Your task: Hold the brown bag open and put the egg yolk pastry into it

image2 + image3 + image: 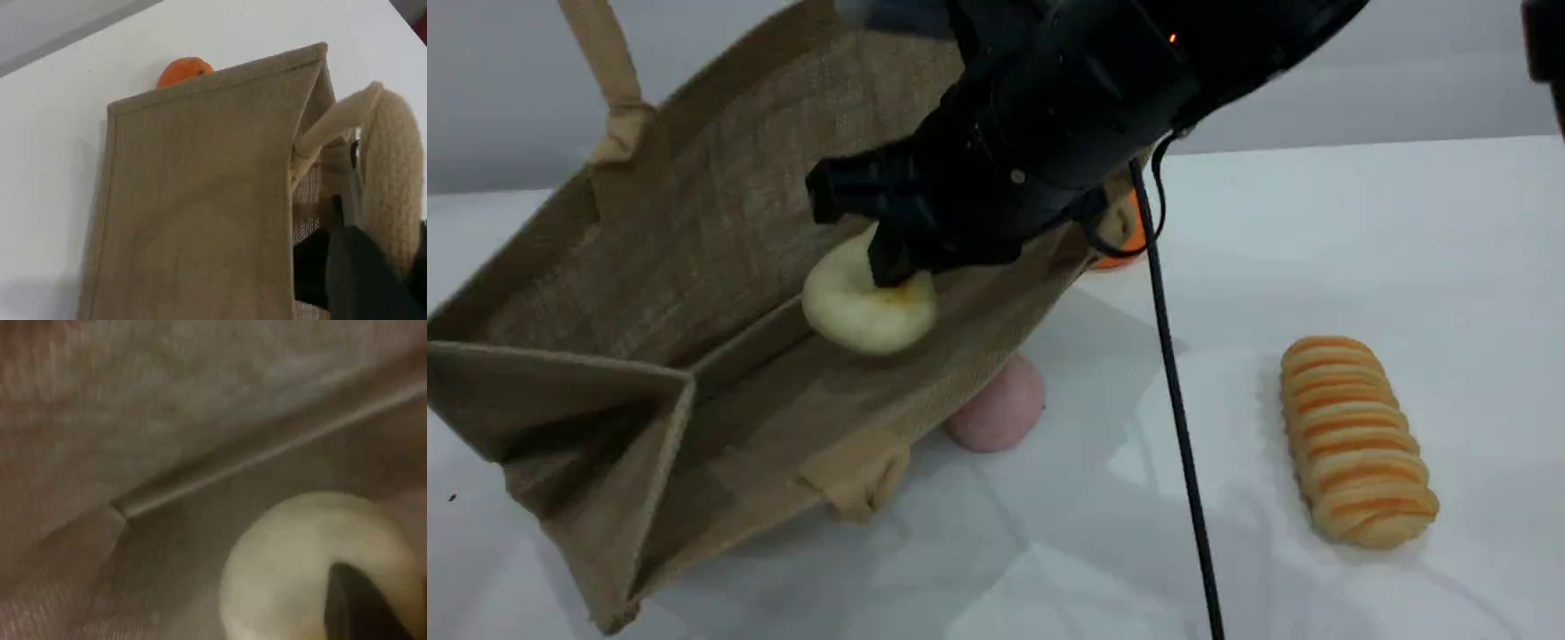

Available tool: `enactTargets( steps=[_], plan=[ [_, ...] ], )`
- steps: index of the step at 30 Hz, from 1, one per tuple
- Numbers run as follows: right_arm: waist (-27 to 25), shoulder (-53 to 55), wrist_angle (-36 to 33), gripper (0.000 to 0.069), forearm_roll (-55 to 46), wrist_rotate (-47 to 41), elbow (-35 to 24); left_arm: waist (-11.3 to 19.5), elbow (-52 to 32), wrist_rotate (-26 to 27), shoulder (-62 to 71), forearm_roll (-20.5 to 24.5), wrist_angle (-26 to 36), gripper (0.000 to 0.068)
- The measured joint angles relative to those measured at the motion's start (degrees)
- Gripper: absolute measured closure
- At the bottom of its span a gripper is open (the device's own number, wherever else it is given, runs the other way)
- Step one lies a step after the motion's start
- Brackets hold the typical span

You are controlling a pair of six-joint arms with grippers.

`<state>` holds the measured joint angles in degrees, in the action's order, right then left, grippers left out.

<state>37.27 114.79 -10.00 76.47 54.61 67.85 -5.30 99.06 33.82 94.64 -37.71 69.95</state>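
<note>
The brown bag [694, 222] lies tilted on the white table with its mouth wide open toward the camera. One beige handle [609, 62] is pulled up past the top edge. In the left wrist view my left gripper [360, 273] is shut on that thick handle [393, 180], next to the bag's outer wall [200, 200]. The egg yolk pastry [867, 307] hangs inside the bag's mouth, above the lower wall, with my right gripper [894, 262] shut on it. The right wrist view shows the pastry [300, 567] at my fingertip [360, 607] with the bag's woven inside [167, 407] behind.
A pink ball [996, 404] rests against the bag's lower side. A long orange-striped bread [1356, 440] lies at the right. An orange round item [1125, 244] [185, 70] sits behind the bag. A black cable [1178, 418] hangs down from the right arm.
</note>
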Motion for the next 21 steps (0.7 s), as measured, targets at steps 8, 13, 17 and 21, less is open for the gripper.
enactTargets(
  steps=[8, 13, 17, 21],
  plan=[
    [0.0, -0.17, -3.9, 0.0434, 0.04, 2.54, 1.51, 0.0, 0.0, 0.0, 0.0, 0.0, 0.0, 0.0595],
    [-0.16, -1.75, -6.58, 0.0289, -0.56, 3.23, 1.68, 0.0, 0.0, 0.0, 0.0, 0.11, 0.12, 0.0595],
    [-1.52, -5.84, -10.46, 0.0263, -4.12, 3.07, 1.68, 0.0, 0.0, 0.0, 0.05, 0.18, 0.07, 0.0595],
    [-4.54, -11.73, -15.28, 0.026, -9.19, 1.63, 1.68, 0.0, 0.0, -0.09, 0.05, 0.23, 0.01, 0.0595]
  ],
)
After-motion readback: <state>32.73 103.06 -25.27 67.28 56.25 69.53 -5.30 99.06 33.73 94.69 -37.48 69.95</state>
